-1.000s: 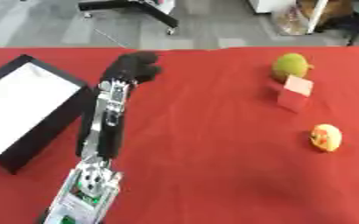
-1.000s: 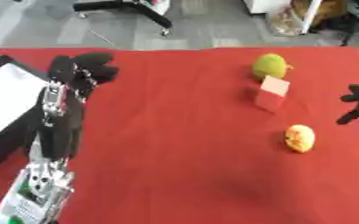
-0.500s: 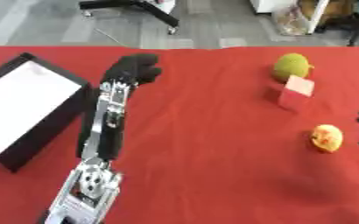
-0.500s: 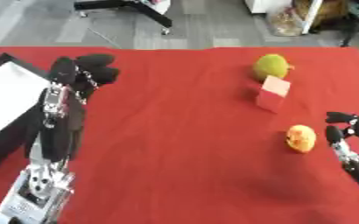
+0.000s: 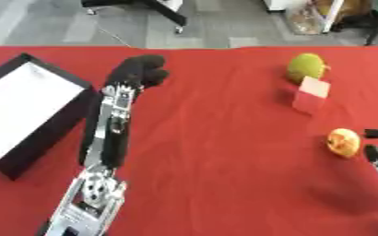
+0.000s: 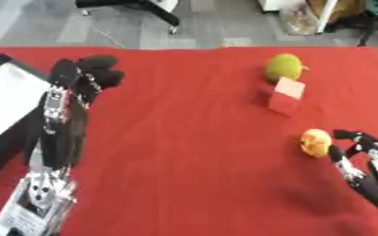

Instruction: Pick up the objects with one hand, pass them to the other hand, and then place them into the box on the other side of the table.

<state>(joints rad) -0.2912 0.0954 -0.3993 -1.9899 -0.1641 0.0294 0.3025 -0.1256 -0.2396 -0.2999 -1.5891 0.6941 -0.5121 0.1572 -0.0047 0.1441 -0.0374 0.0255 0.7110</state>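
Three objects lie on the red tablecloth at the right: a green round fruit, a red cube just in front of it, and an orange-yellow fruit nearer to me. My right hand comes in from the lower right, its fingers open and curved right beside the orange-yellow fruit, not closed round it. My left hand hovers over the cloth at the upper left, fingers curled and holding nothing, just right of the box.
The box is black with a white inside and stands at the table's left edge. My left forearm stretches from the lower left along the box's right wall. Grey floor and chair legs lie beyond the far edge.
My right hand has come in from the right edge and reached the orange-yellow fruit. The left arm has hardly moved.
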